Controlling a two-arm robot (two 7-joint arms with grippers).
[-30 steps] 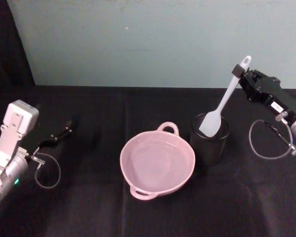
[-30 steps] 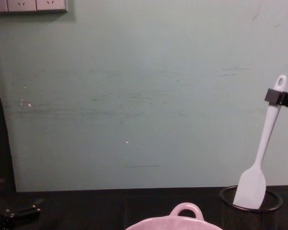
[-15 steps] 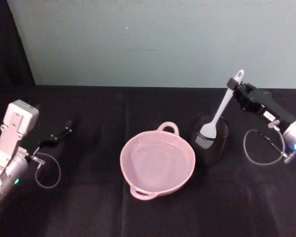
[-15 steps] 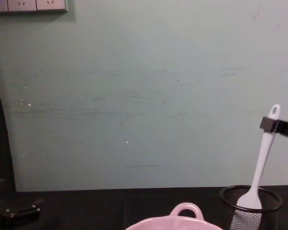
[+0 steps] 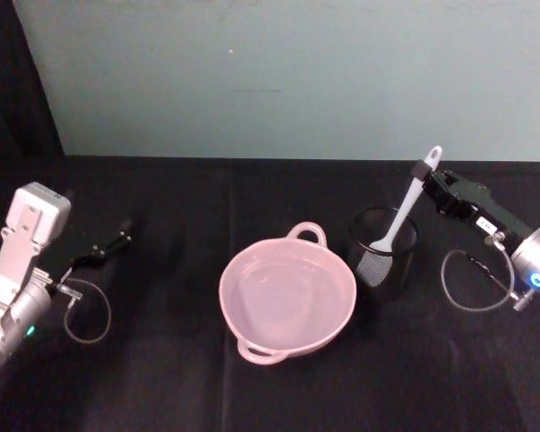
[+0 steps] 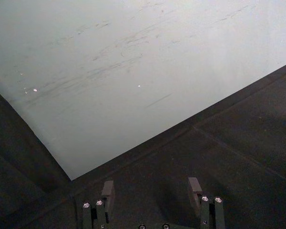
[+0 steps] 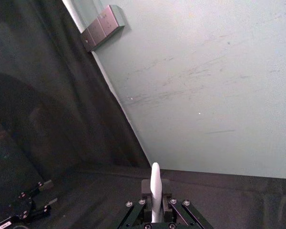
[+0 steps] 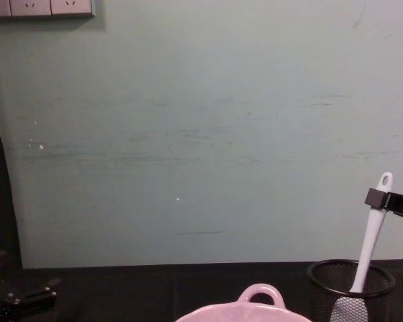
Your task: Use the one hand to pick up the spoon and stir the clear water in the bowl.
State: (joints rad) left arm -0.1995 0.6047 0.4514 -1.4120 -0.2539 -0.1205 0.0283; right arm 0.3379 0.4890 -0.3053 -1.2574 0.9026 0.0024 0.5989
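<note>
The white spoon (image 5: 403,212) stands tilted in the black wire-mesh cup (image 5: 383,268), its paddle head down inside. My right gripper (image 5: 424,171) is shut on the upper handle, just under the oval hole. From the chest view, the spoon (image 8: 371,236) leans in the cup (image 8: 324,295) with the gripper (image 8: 375,198) clamped near its top. In the right wrist view the handle tip (image 7: 155,183) sticks up between the fingers. The pink bowl (image 5: 227,281), holding clear water, sits left of the cup. My left gripper (image 5: 108,247) rests open at the far left, fingers (image 6: 107,192) apart.
A pale green wall (image 5: 279,72) runs close behind the black tabletop (image 5: 162,378). The cup stands right beside the bowl's rim. Cable loops hang by both wrists. A bank of wall sockets (image 8: 40,7) shows at the upper left in the chest view.
My right gripper has lowered the spoon: its head went from the cup's rim down into the mesh cup. The left arm has not moved.
</note>
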